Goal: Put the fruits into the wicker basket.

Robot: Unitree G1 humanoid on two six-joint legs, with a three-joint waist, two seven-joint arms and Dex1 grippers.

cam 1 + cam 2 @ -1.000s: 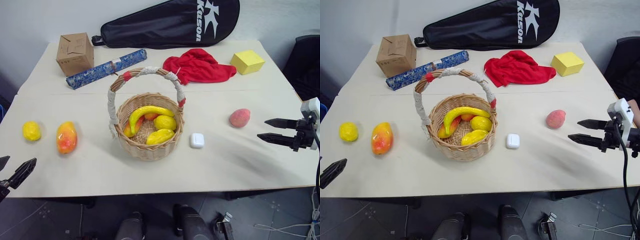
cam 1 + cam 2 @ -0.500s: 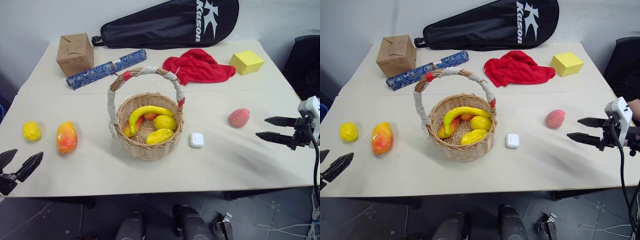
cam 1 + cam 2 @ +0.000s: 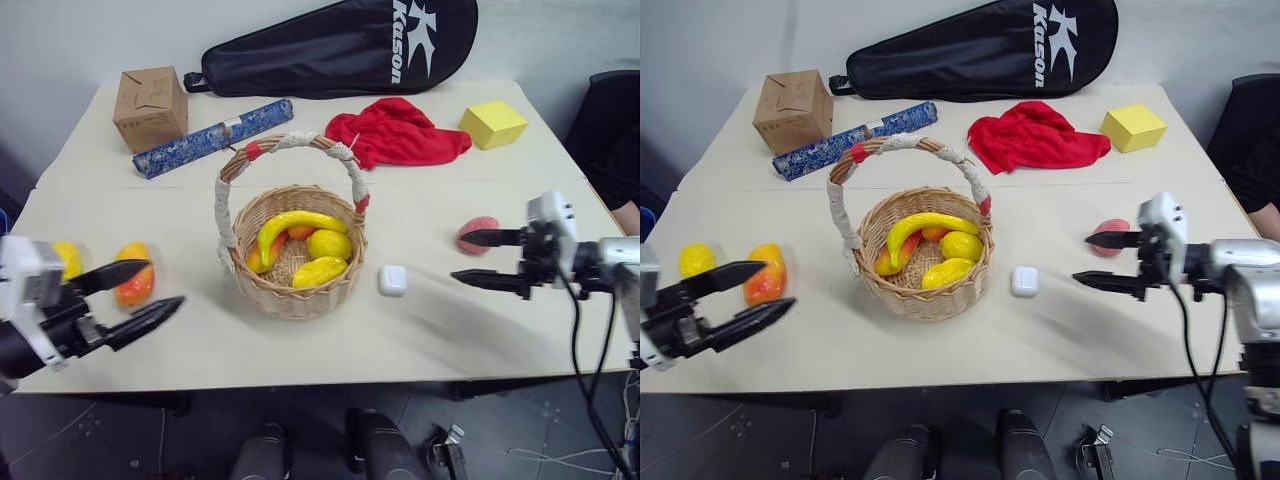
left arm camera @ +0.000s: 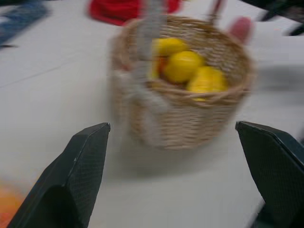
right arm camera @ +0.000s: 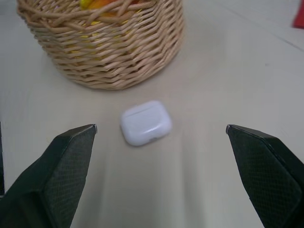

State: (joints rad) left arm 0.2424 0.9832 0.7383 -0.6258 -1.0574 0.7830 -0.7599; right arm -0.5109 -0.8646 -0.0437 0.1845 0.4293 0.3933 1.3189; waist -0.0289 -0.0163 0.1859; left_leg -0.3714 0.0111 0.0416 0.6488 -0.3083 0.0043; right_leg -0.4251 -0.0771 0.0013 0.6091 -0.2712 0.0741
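Wicker basket (image 3: 292, 262) mid-table, mango (image 3: 131, 286) to its left, peach (image 3: 478, 234) right, banana (image 3: 295, 222) inside

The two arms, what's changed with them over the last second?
Both swung inward over the table. The left pincer came in from the table's edge to beside the mango; the right pincer moved in front of the peach. Both stayed open and empty. The basket and fruits stayed put.

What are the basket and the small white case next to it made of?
Wicker basket: woven natural cane or rattan, matte tan; the interlaced strands are plain to see. Its handle looks wrapped in white cloth with red bands. White case: probably hard plastic, smooth and glossy, with rounded corners and a soft highlight.
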